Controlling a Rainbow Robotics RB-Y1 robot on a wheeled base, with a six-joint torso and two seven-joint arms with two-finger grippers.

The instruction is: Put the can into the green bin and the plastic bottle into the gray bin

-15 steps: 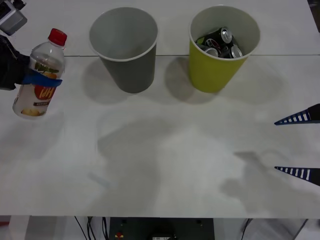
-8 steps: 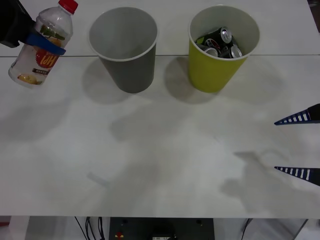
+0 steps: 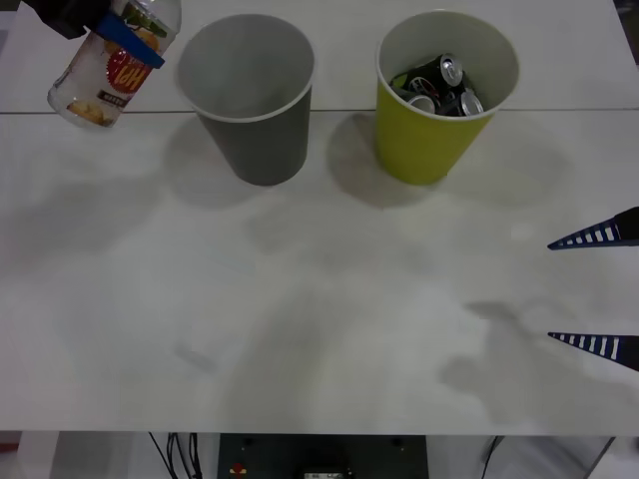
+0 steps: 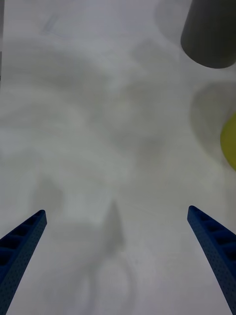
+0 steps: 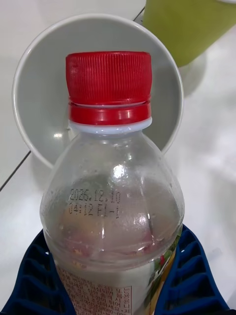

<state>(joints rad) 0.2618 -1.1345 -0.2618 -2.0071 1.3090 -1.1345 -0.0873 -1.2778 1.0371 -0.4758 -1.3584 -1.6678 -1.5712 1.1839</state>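
Observation:
My left gripper (image 3: 130, 40) is shut on the plastic bottle (image 3: 112, 65), a clear one with an orange-red label, held tilted in the air at the far left, just left of the gray bin (image 3: 250, 95). In the left wrist view the bottle's red cap (image 5: 108, 86) points toward the gray bin's open mouth (image 5: 37, 93), with blue fingers (image 5: 189, 275) clamped around the bottle body. The green bin (image 3: 439, 100) stands to the right of the gray one and holds cans (image 3: 439, 88). My right gripper (image 3: 599, 291) hangs open at the right edge, low over the table.
The white table (image 3: 319, 299) spreads bare in front of both bins. A seam line runs across it behind the bins. In the right wrist view the gray bin (image 4: 209, 32) and a sliver of the green bin (image 4: 230, 142) lie ahead.
My left gripper has lifted the bottle up and to the right, toward the gray bin, tilting it further. The right gripper has stayed where it was.

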